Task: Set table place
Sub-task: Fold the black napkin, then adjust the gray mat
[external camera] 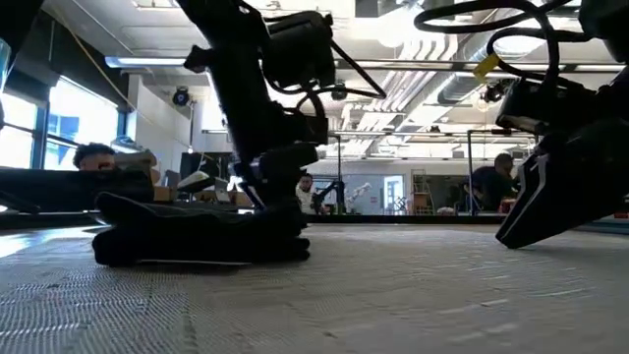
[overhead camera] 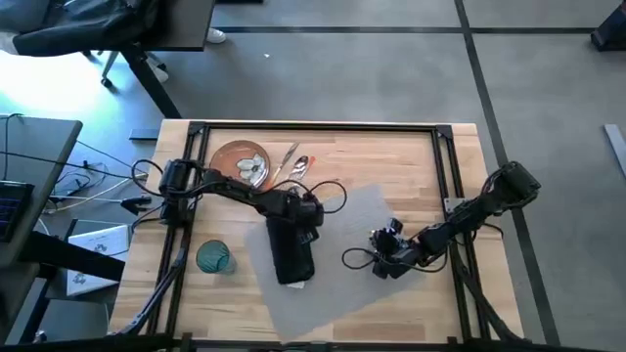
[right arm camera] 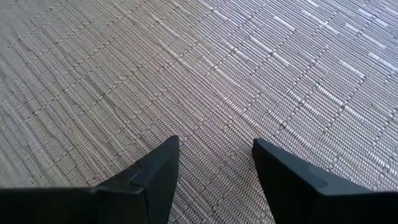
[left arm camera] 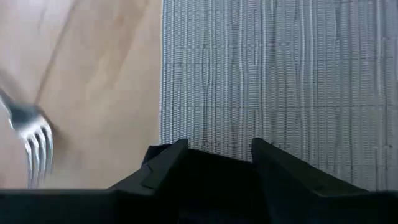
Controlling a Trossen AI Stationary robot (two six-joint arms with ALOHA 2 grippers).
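The grey placemat lies askew on the middle of the table. The black napkin, folded into a long strip, lies flat on the mat's left part. My left gripper stands over the napkin's far end, fingers pointing down and spread, with the black cloth between them. My right gripper hovers open just above the mat's right part, with nothing between its fingers. The plate and cutlery lie at the far left, and the teal glass stands left of the mat. My left gripper has its fingers on either side of the napkin's far end, coming from above. Whether they touch the cloth I cannot tell. The napkin rests flat on the placemat.
A fork lies on bare wood just beyond the placemat's edge. The black frame rails run along the table's left, far and right sides. Bare wood shows at the far right.
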